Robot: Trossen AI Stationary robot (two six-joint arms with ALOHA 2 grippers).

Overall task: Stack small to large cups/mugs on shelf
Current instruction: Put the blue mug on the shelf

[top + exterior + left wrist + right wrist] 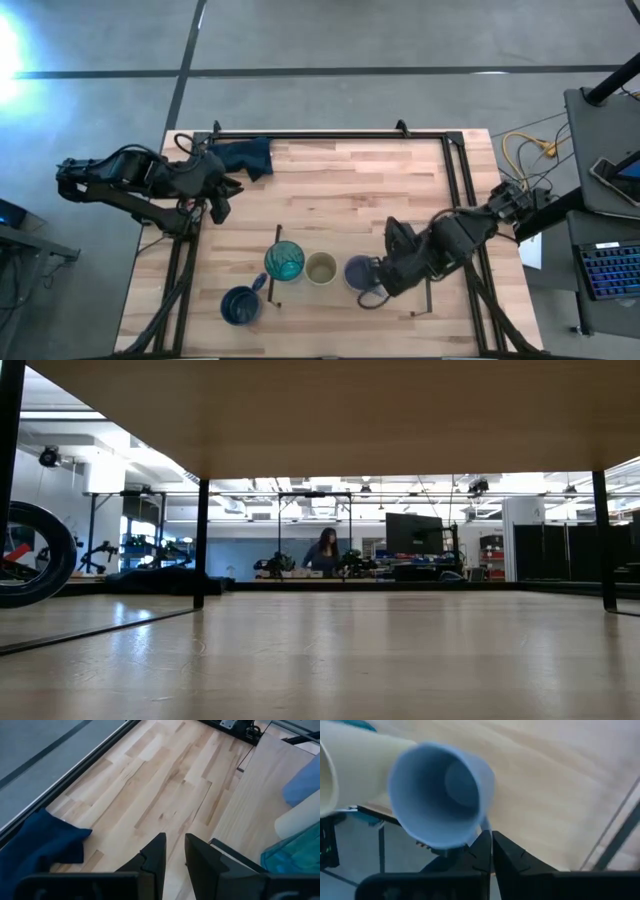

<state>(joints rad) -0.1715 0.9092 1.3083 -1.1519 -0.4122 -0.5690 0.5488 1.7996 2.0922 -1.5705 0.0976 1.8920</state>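
On the shelf near the table's front stand, from left to right, the teal tumbler, the olive-tan cup and the lavender-grey mug. The dark blue mug stands on the table left of the shelf's left rail. My right gripper is at the lavender mug's right side, shut beside its handle. My left gripper hovers at the table's left side beside the dark blue cloth, its fingers a little apart and empty. My right gripper has nothing between its two fingers. It comes from the table's right, slanting down. The mug's open mouth faces the wrist camera. Whether the mug's base rests on the shelf, I cannot tell.
The olive-tan cup stands close beside the lavender mug. Black frame rails run along the table's far, left and right edges. Bare wood lies across the table's middle. In the low view a person shows far off in the room.
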